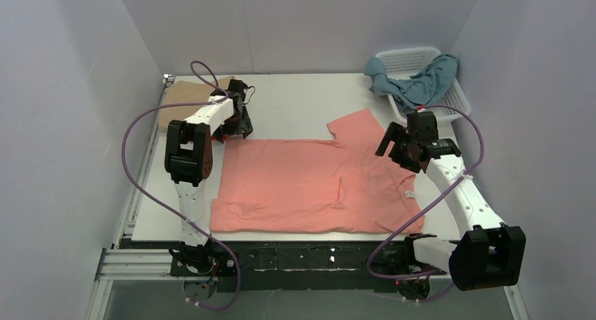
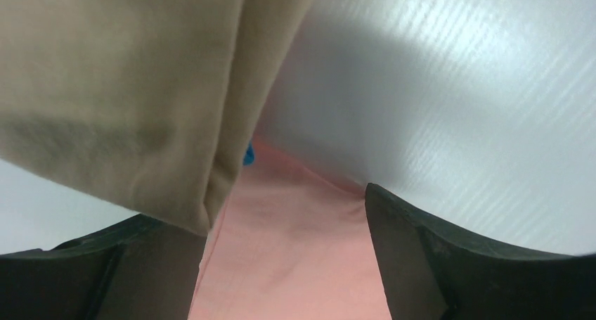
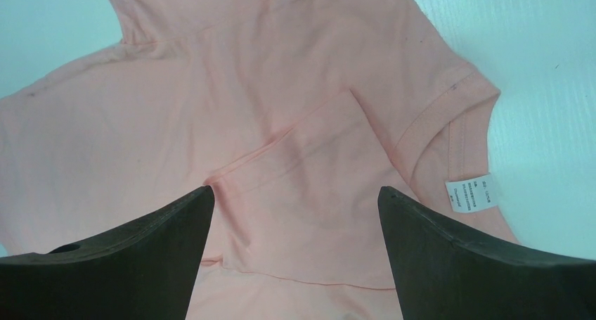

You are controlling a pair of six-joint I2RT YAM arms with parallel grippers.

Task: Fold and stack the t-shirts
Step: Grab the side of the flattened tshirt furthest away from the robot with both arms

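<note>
The pink shirt (image 1: pixel 309 186) lies spread flat on the table (image 1: pixel 295 102), taking up most of the near half. Its hem is to the left and its collar (image 3: pixel 429 119) to the right. One sleeve lies flat, pointing away toward the far side. A crease runs across the chest, and a white label (image 3: pixel 471 192) shows inside the collar.

The right gripper (image 1: pixel 388 141) hangs over the shirt's collar end. In the right wrist view its fingers (image 3: pixel 140 242) stand wide apart with nothing between them.

The left gripper (image 1: pixel 237 130) is low at the shirt's far-left corner. In its wrist view the fingers (image 2: pixel 422 264) are spread and hold nothing, with pink cloth below the gap.

Just beyond it a tan shirt (image 1: pixel 188 98) lies folded at the table's far-left corner. Its edge fills the upper left of the left wrist view, and a sliver of bright blue (image 2: pixel 248 153) peeks out beside it. Whether that sliver is a shirt cannot be told.

At the far right stands a white basket (image 1: pixel 407 55) with a grey-blue shirt (image 1: pixel 422 84) bunched in it and draped over its rim.
</note>
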